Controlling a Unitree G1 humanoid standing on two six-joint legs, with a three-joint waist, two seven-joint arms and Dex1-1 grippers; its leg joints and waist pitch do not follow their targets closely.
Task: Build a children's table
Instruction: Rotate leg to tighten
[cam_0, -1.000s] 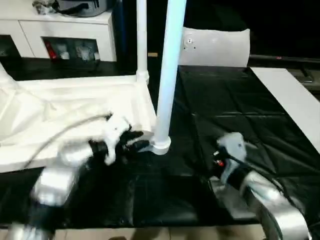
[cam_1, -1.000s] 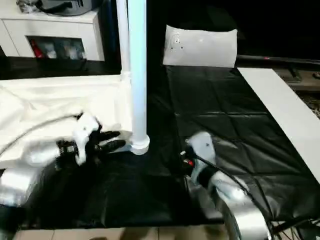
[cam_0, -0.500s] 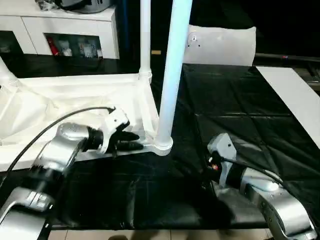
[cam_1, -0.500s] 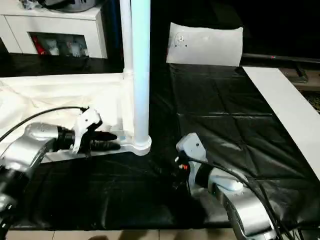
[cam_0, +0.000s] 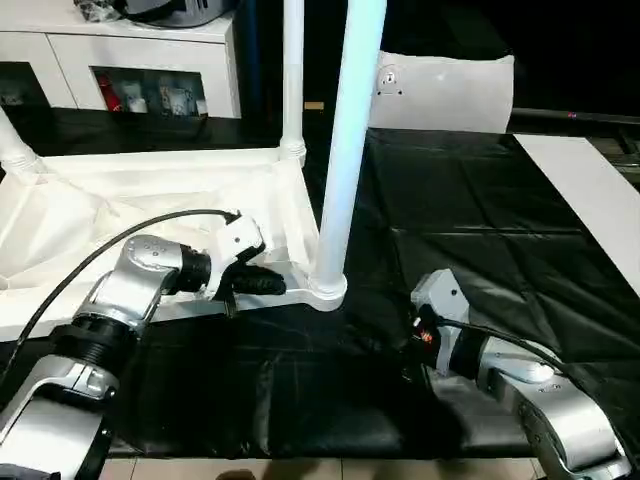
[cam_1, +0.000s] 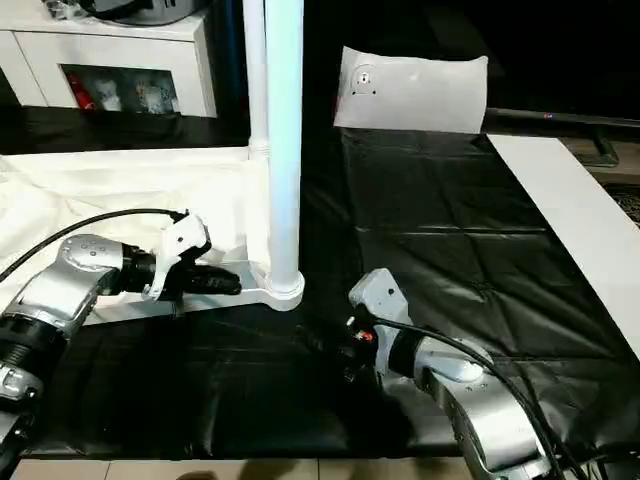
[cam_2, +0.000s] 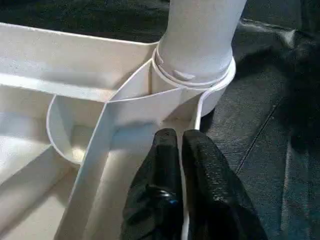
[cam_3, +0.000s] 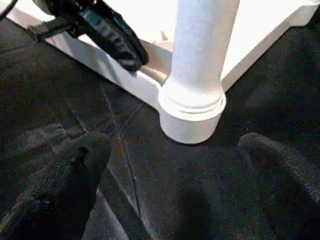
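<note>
- Children's table (cam_0: 150, 195): upside down on the black-covered work table (cam_0: 480, 230), occupying the left half of the head views; ribbed underside up.
- Left gripper (cam_0: 262, 283): left of centre, fingers (cam_2: 167, 165) pinched onto the thin front rim of the tabletop, just beside the near corner socket (cam_0: 327, 290).
- Near leg (cam_0: 345, 140): upright in that socket, rising past the top of the frame; second leg (cam_0: 292, 75) upright behind it at the far corner.
- Right gripper (cam_3: 175, 165): lower right of centre, fingers spread wide, holding nothing, aimed at the socket base but apart from it.
- White cabinet (cam_0: 130, 60): upper left, behind the table.
</note>
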